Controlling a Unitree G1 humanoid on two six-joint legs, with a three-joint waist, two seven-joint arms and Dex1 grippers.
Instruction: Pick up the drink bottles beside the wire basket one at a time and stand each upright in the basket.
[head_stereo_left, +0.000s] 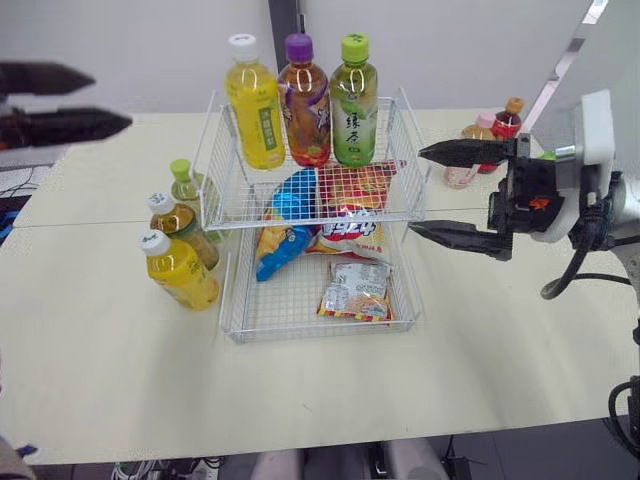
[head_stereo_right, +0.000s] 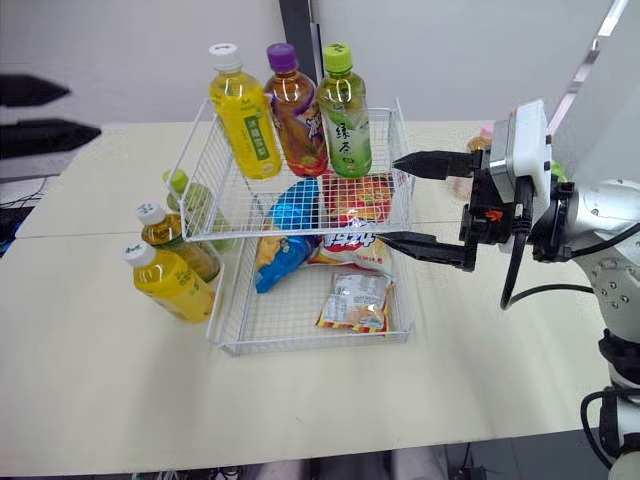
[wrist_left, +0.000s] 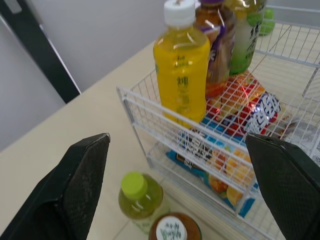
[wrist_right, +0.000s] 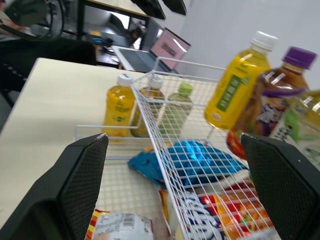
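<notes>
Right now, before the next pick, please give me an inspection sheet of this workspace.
Surface: cream table, seam across.
Job's things: two-tier wire basket; yellow bottle, purple-capped bottle, green bottle upright on its upper tier; second yellow bottle, amber bottle, pale green bottle standing on the table at its left.
Clutter: snack packets in the lower tier; small bottles beyond the right gripper.
Grippers: left gripper open, empty, at the far left; right gripper open, empty, beside the basket's right side.
Cables: black cable looping under the right arm.
Surroundings: white wall, dark post.

Table (head_stereo_left: 100, 350): wire basket (head_stereo_left: 300, 222), left bottles (head_stereo_left: 180, 272), right bottles (head_stereo_left: 506, 120).
</notes>
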